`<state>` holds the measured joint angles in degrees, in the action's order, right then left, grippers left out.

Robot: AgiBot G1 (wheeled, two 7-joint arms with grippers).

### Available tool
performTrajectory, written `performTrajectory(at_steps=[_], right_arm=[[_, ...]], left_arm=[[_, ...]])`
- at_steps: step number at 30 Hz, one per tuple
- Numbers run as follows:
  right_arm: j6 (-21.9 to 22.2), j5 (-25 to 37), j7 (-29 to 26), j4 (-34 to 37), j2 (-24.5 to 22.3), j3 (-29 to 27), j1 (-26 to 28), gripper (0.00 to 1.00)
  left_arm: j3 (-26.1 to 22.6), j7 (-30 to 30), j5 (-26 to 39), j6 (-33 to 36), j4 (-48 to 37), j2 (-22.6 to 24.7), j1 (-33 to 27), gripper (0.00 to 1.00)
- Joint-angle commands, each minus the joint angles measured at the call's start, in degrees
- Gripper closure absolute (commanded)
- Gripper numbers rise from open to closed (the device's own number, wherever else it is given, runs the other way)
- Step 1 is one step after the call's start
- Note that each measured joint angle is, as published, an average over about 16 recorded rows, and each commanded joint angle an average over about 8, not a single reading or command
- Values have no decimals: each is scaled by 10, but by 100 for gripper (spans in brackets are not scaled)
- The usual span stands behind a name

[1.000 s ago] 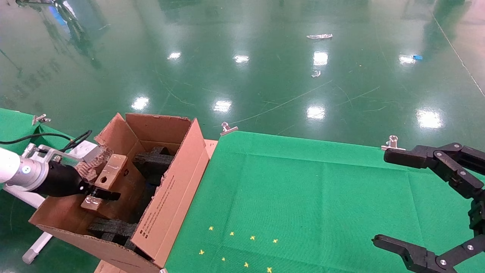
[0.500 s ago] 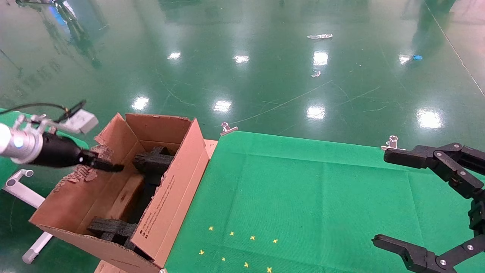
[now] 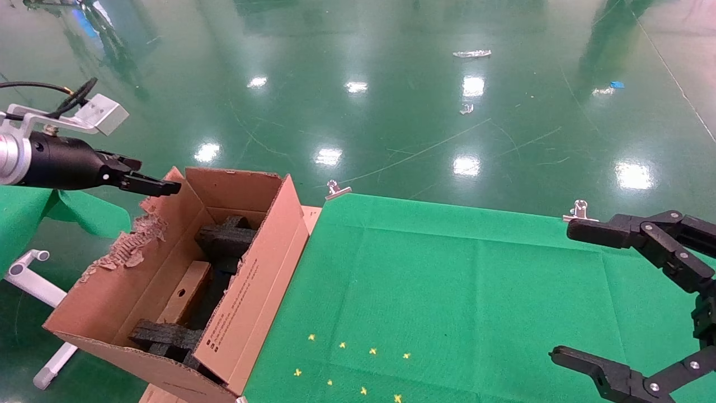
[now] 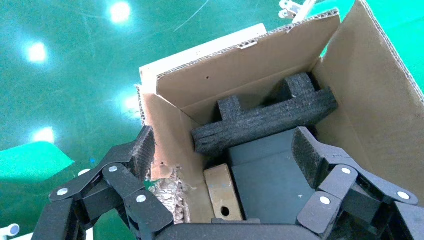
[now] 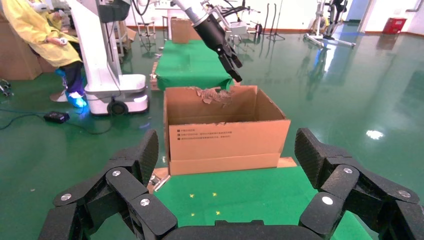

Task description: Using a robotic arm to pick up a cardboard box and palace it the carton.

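Note:
The small cardboard box (image 3: 184, 288) lies flat inside the carton (image 3: 251, 291), along its left wall between two black foam pieces (image 3: 224, 238). Its round hole faces up. In the left wrist view the box (image 4: 220, 187) shows below the open fingers. The robotic arm's left gripper (image 3: 146, 182) is open and empty, raised above the carton's far left flap; in the left wrist view the gripper (image 4: 225, 150) looks down into the carton (image 4: 250, 65). My right gripper (image 3: 566, 292) is open and idle over the table's right side. From the right wrist view (image 5: 227, 155) it faces the carton (image 5: 225, 135).
The green-clothed table (image 3: 447, 268) has yellow cross marks (image 3: 358, 364) near its front and metal clips (image 3: 335, 190) on its far edge. The carton's left flap is torn (image 3: 131, 246). A white stand (image 3: 33, 274) sits left of the carton. A person (image 5: 40, 35) sits beyond.
The left gripper let go of the small box, opened, and rose up and back out of the carton. The box now lies on the carton's floor. The right arm has not moved.

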<state>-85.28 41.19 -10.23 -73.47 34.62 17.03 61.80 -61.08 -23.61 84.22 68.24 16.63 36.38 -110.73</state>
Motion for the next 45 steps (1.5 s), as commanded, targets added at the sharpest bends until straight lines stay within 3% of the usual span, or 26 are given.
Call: performTrajectory(at_steps=[1,45], right_arm=[[0,0,0,0,0,0,0,0],[0,-1,1,0,0,1,1,0]], left_arm=[[4,2,-3,3,6,-2,0,0],[344,98,-323,133,434,-11,374,0]])
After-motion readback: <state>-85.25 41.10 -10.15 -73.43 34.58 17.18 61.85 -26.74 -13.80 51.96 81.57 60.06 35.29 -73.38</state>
